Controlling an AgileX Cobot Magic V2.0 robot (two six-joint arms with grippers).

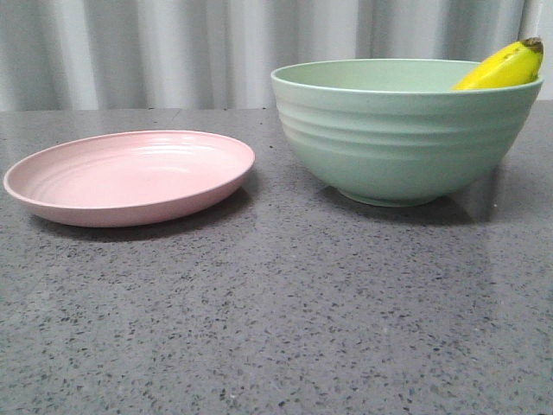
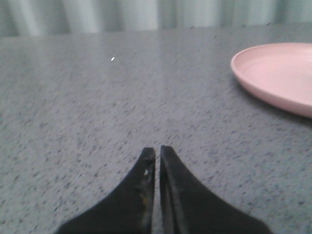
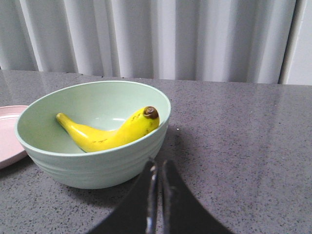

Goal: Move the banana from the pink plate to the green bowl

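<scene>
Bare grey surface (image 1: pixel 285 328) is filling the foreground of the front view, with the plate (image 1: pixel 130 177) sitting empty on the left and the bowl (image 1: pixel 404 130) standing just to its right, a narrow gap between them. The banana (image 3: pixel 109 131) is lying inside the bowl, its dark tip leaning on the rim and poking up above it, so the transfer is looking done.

Both arms are sitting low and away from the dishes. The left pincer (image 2: pixel 157 152) is pinched closed, holding nothing, hovering over bare surface with the plate off to one side. The right pincer (image 3: pixel 157 165) is likewise closed and empty, sitting just short of the bowl's outer wall.

Little seems likely to go wrong now. The main risk, I judge, is the right arm nudging the bowl if it is swinging forward or sideways, since the wall is so near; a knock could rock the banana tip over the rim. Backing straight away looks safest. Open room is lying all around the front of the surface, and only the far surface edge is showing.
</scene>
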